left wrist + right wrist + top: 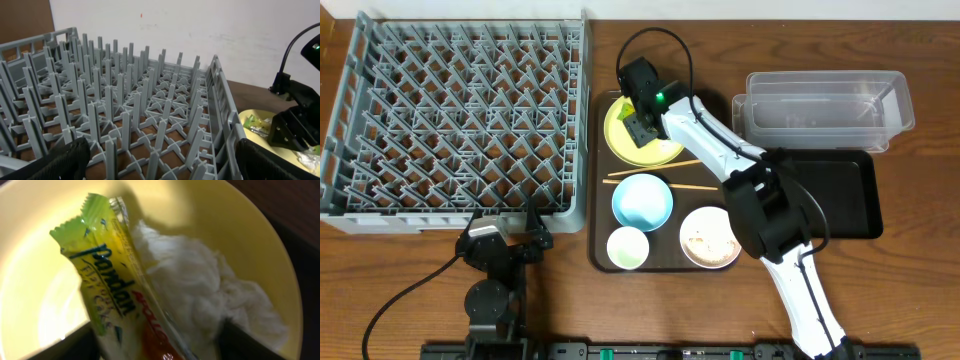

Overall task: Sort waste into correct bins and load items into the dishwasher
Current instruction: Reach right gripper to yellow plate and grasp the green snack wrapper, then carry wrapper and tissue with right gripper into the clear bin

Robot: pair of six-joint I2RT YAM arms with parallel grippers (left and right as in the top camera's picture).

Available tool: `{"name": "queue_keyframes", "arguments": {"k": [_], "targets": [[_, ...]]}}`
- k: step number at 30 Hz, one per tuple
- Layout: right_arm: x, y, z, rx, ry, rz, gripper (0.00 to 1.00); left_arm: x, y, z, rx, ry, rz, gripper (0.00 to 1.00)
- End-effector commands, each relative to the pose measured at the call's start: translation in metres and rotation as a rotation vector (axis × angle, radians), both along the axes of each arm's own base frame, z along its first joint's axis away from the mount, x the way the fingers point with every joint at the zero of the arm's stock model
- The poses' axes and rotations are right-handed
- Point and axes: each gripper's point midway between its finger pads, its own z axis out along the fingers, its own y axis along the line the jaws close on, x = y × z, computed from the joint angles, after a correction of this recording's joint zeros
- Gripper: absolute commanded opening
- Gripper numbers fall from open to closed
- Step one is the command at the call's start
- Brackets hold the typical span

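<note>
My right gripper [640, 122] hangs low over the yellow-green plate [620, 140] on the brown tray. In the right wrist view it [155, 340] is open, with one finger on each side of the orange-and-green snack wrapper [107, 295] and the crumpled white tissue [200, 290], both lying on the plate [30, 280]. The light blue bowl [642, 200], small white cup [628, 248] and white bowl [709, 238] with rice scraps stand on the tray. My left gripper [505, 238] is open and empty at the front edge of the grey dish rack [460, 110], which fills the left wrist view [125, 115].
The brown serving tray [600, 230] also holds chopsticks [660, 180]. The clear tub [825, 108] is at the back right. The black tray [845, 200] lies in front of it. The plate [260, 142] and right gripper [295, 125] show beside the rack wall.
</note>
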Motion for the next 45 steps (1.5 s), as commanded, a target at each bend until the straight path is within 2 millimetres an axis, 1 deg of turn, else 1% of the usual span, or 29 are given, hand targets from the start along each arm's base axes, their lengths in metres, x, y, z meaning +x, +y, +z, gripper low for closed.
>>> {"name": "queue_keyframes", "arguments": {"k": [1,3,4,5,8,10,11,14,16,17,18,21,22,24,25,27,28,30,31,32,33,35,40,43,45], "targets": [[-0.003,-0.001,-0.014,-0.009,0.030,-0.013,0.44,-0.001,0.003,-0.017,0.011,0.053,0.013,0.94],[-0.007,0.001,-0.015,0.001,0.046,-0.006,0.22,-0.001,0.003,-0.017,0.011,0.053,0.013,0.94],[-0.008,0.002,-0.015,0.006,0.053,-0.004,0.04,-0.001,0.003,-0.017,0.011,0.053,0.013,0.94],[-0.010,0.002,-0.016,0.008,0.061,-0.001,0.01,-0.001,0.003,-0.017,0.011,0.053,0.013,0.94],[-0.012,0.003,-0.015,0.014,0.073,0.003,0.01,-0.001,0.003,-0.017,0.011,0.053,0.013,0.94],[-0.012,0.002,-0.005,0.027,0.071,-0.023,0.01,-0.001,0.003,-0.017,0.011,0.053,0.013,0.94],[-0.011,0.001,0.003,0.038,0.068,-0.044,0.01,-0.001,0.003,-0.017,0.011,0.053,0.012,0.94],[-0.003,-0.005,0.049,0.102,0.029,-0.110,0.01,-0.001,0.003,-0.017,0.011,0.053,0.013,0.94],[0.001,-0.010,0.088,0.164,-0.004,-0.136,0.01,-0.001,0.003,-0.017,0.011,0.053,0.013,0.94],[0.002,-0.017,0.112,0.201,-0.029,-0.164,0.01,-0.001,0.003,-0.017,0.011,0.053,0.013,0.94],[0.004,-0.024,0.131,0.229,-0.050,-0.193,0.01,-0.001,0.003,-0.017,0.011,0.053,0.013,0.94],[0.005,-0.054,0.182,0.295,-0.108,-0.287,0.01,-0.001,0.003,-0.017,0.011,0.053,0.013,0.94],[0.005,-0.069,0.198,0.316,-0.121,-0.335,0.01,-0.001,0.003,-0.017,0.011,0.053,0.013,0.94],[0.004,-0.099,0.216,0.347,-0.127,-0.448,0.02,-0.001,0.003,-0.017,0.011,0.053,0.013,0.94],[0.003,-0.118,0.220,0.357,-0.125,-0.540,0.02,-0.001,0.003,-0.017,0.011,0.053,0.013,0.94],[-0.001,-0.160,0.222,0.365,-0.115,-0.764,0.01,-0.001,0.003,-0.017,0.011,0.053,0.013,0.94],[-0.003,-0.181,0.220,0.365,-0.108,-0.882,0.02,-0.001,0.003,-0.017,0.011,0.053,0.013,0.94],[-0.012,-0.220,0.211,0.377,-0.091,-1.166,0.02,-0.001,0.003,-0.017,0.011,0.053,0.013,0.94],[-0.021,-0.239,0.202,0.383,-0.075,-1.339,0.01,-0.001,0.003,-0.017,0.011,0.053,0.013,0.94],[-0.027,-0.252,0.196,0.394,-0.061,-1.466,0.02,-0.001,0.003,-0.017,0.011,0.053,0.012,0.94],[-0.030,-0.263,0.189,0.398,-0.055,-1.555,0.02,-0.001,0.003,-0.017,0.011,0.053,0.013,0.94],[-0.025,-0.280,0.179,0.406,-0.070,-1.616,0.02,-0.001,0.003,-0.017,0.011,0.053,0.013,0.94],[0.000,-0.314,0.150,0.470,-0.136,-1.679,0.01,-0.001,0.003,-0.017,0.011,0.053,0.013,0.94],[0.010,-0.324,0.135,0.534,-0.148,-1.704,0.02,-0.001,0.003,-0.017,0.011,0.053,0.013,0.94],[0.010,-0.329,0.122,0.575,-0.137,-1.760,0.02,-0.001,0.003,-0.017,0.011,0.053,0.013,0.94]]}}
